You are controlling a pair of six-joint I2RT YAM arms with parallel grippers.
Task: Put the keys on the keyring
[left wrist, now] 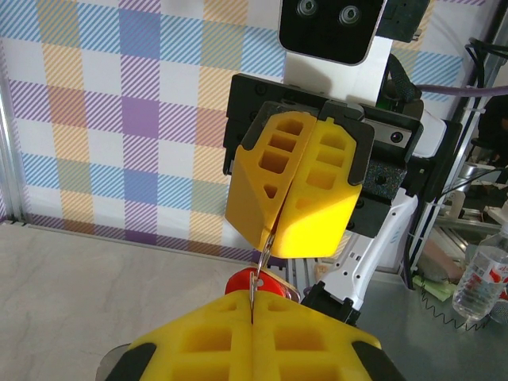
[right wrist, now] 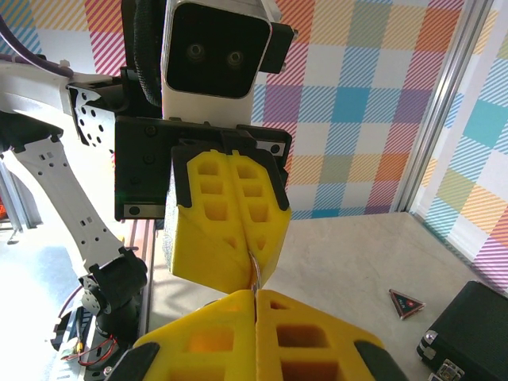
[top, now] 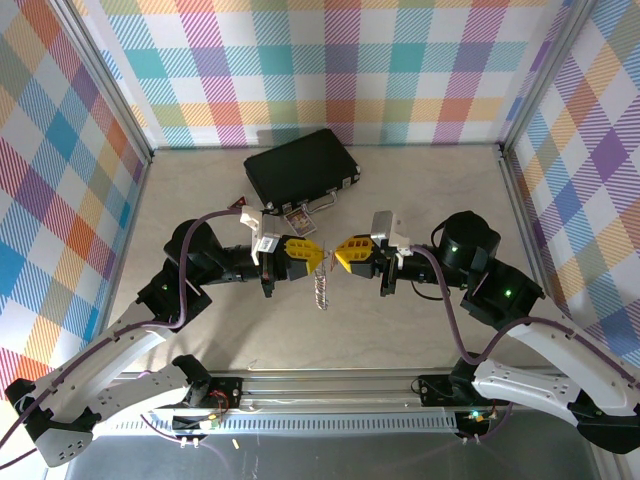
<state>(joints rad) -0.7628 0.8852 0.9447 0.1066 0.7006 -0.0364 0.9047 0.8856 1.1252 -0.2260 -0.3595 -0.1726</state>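
Left tool point(top: 310, 254) and right tool point(top: 347, 252), blocky yellow plastic, clench tip to tip on the thin silver keyring point(left wrist: 264, 248); the red-tagged key point(left wrist: 240, 280) sits beside it, and a fine chain point(top: 320, 290) dangles.

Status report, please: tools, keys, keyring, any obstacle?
Left tool, right tool shut, tip to tip. Key's red tag, keyring chain hang between. Black case behind, apart.

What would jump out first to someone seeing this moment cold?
The yellow left pincer and right pincer meet tip to tip over the middle of the table, both shut, with a silver chain dangling beneath. The left wrist view catches a red tag between them. A black case lies behind.
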